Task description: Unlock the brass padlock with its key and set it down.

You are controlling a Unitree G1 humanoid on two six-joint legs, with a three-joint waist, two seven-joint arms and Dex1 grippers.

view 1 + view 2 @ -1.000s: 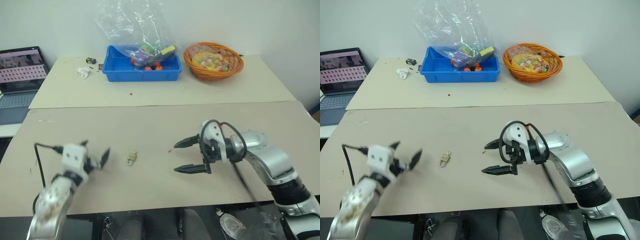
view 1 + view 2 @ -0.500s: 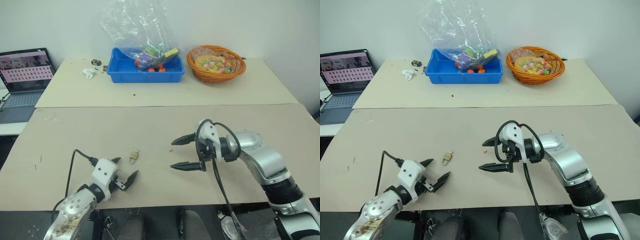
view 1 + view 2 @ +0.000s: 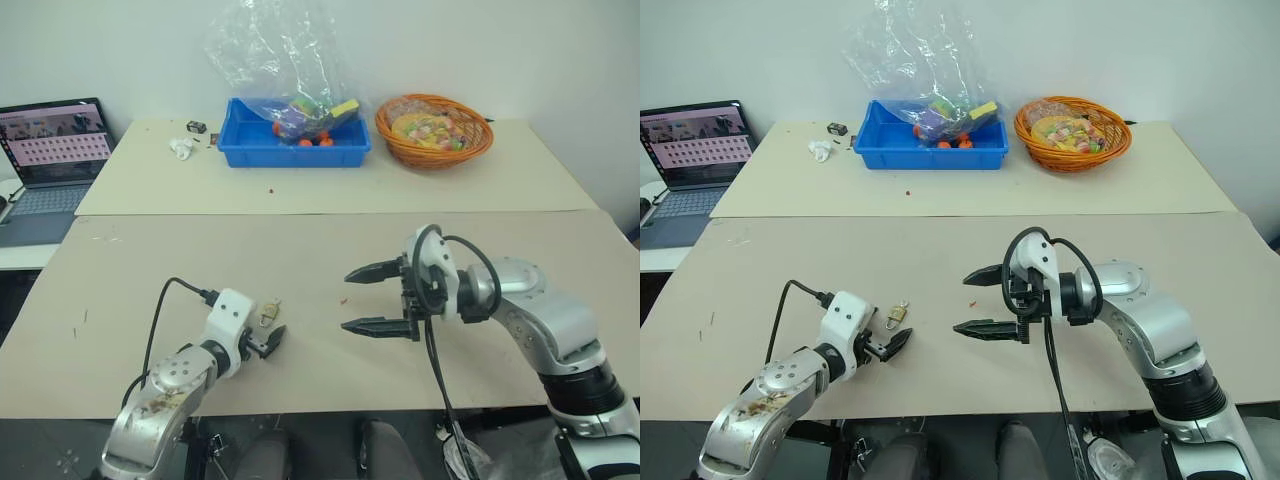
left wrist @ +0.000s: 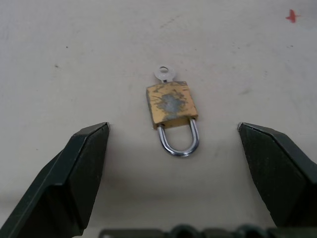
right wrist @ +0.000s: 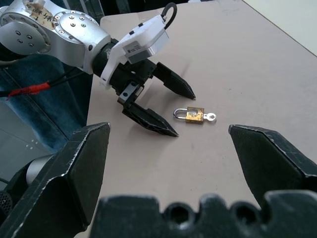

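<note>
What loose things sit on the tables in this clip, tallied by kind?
Brass padlock, key in it: 1
Blue bin: 1
Orange basket: 1
Clear plastic bag: 1
Laptop: 1
Crumpled white tissue: 1
Small black box: 1
Total: 7

You've got silver arms, white wrist blocks, looping black cables, and black pointed fingers on the left hand (image 3: 880,347) and right hand (image 3: 977,300).

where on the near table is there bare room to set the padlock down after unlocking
Bare board lies between the brass padlock and the far seam, and right of the right gripper toward the table edge. It is crowded near the front edge, where the open left gripper flanks the padlock. The rear table holds a blue bin and an orange basket.
</note>
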